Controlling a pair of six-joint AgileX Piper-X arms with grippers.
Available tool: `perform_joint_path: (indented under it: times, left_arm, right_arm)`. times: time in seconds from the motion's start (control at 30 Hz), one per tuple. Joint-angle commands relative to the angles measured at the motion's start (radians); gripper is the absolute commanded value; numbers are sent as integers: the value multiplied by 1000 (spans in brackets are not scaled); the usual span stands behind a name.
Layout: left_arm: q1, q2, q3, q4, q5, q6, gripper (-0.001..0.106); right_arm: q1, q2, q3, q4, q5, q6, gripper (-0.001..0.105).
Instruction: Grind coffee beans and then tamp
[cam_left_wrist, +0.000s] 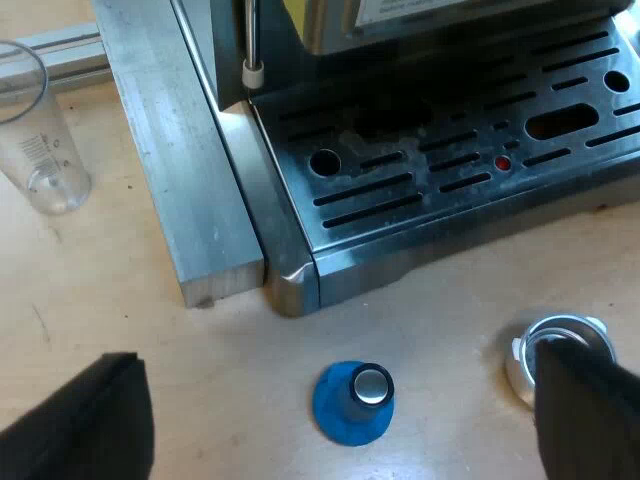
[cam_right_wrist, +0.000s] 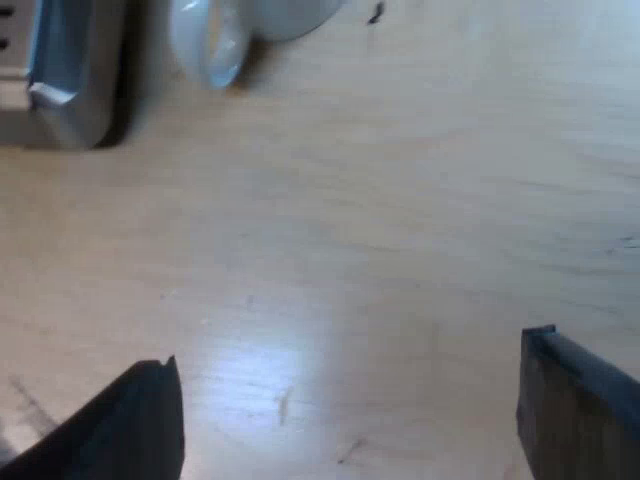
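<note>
We're hovering the left gripper (cam_left_wrist: 342, 358), fingers spread wide, near the holder (cam_left_wrist: 562, 332) and blue tamper (cam_left_wrist: 352, 405). We're thinking centre on the holder before closing. Meanwhile the right gripper (cam_right_wrist: 350, 350) is hanging released.

Soft, even light fills both views, leaving a pale glare patch on the wooden table (cam_right_wrist: 250, 370), a faint shadow beside the mug (cam_right_wrist: 212, 45) and bright glints on the espresso machine (cam_left_wrist: 292, 282).

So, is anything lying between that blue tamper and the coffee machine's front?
No. In the left wrist view, just a bare stretch of wooden table separates the blue tamper from the espresso machine.
</note>
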Motion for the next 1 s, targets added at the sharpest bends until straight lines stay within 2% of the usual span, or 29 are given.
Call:
perform_joint_path:
  times: [0.03,0.17,0.3,0.57,0.73,0.8,1.0]
  left_arm:
    - [1,-26,-7,13,-24,-5,78]
    - [1,-85,-7,18,-41,-5,78]
    - [1,-205,-7,20,-147,1,78]
    - [1,-418,29,28,-183,7,78]
    - [1,-541,87,28,-183,7,78]
    - [1,-581,100,32,-183,7,78]
    - [1,-670,105,89,-183,7,78]
  right_arm:
    - [-33,-68,-8,3,-9,-40,70]
    - [-33,-157,-8,10,-7,-72,70]
    - [-33,-276,-8,10,-4,-87,70]
    - [-30,-464,-8,8,-4,-74,70]
    - [-30,-560,-8,8,-4,-39,70]
    - [-30,-614,-8,8,-4,4,70]
    - [-30,-706,-8,8,-4,62,70]
